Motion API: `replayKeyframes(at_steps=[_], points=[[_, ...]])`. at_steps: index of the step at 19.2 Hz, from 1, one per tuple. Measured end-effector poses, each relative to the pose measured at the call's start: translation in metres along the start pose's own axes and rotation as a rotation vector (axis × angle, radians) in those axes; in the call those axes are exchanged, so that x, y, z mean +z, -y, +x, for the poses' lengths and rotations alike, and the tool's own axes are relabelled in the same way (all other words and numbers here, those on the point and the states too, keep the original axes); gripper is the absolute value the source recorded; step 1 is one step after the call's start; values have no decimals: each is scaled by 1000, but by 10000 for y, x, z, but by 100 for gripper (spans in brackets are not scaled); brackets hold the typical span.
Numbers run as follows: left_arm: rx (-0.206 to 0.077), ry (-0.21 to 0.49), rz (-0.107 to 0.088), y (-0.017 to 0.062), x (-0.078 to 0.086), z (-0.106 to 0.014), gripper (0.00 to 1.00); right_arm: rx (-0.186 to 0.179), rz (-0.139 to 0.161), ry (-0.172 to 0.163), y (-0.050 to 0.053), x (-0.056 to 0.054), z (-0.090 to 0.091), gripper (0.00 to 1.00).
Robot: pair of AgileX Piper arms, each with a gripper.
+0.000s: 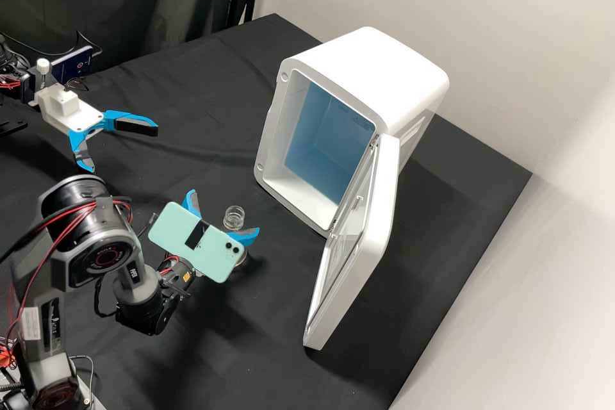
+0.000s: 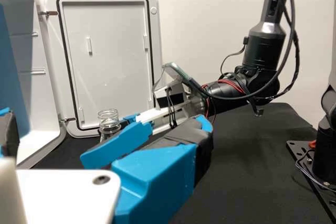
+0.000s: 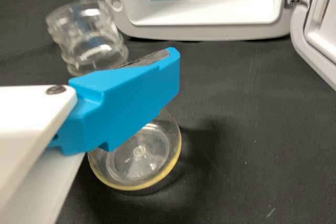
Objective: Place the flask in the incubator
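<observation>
Flask of clear glass, conical and short-necked [image 1: 236, 216], stands on the black cloth-covered bench [image 1: 211, 109] just before the white, blue-lined incubator box [image 1: 384, 77], whose door [image 1: 359, 237] hangs wide so the way in is free. The right gripper [image 1: 221, 216] brackets its neck, blue fingers spread, apparently poised to pinch. The left gripper [image 1: 120, 147], also spread, hangs well apart.

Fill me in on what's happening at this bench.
The right end effector is down at the glass flask, which stands on the black bench just in front of the white incubator. It does not yet have a grip on the flask. The incubator's door is swung wide open. The left end effector hangs open, off to the side.
</observation>
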Motion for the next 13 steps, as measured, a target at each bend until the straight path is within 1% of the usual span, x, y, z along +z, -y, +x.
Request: replayKeyframes(at_steps=[2, 3, 5, 8, 12, 13], points=[[-2, 3, 1, 1, 3, 0, 100, 3, -8, -8, -14, -20, -36, 100], [-2, 4, 2, 2, 4, 0, 100, 8, -7, -11, -19, -33, -59, 100], [-2, 4, 2, 2, 4, 0, 100, 15, -19, -17, -34, -53, -111, 100], [-2, 4, 2, 2, 4, 0, 100, 14, -25, -16, -17, -68, -190, 100], [-2, 4, 2, 2, 4, 0, 100, -17, -23, -20, 62, -84, -250, 100], [-2, 4, 2, 2, 4, 0, 100, -20, -24, -21, 67, -86, -257, 100]])
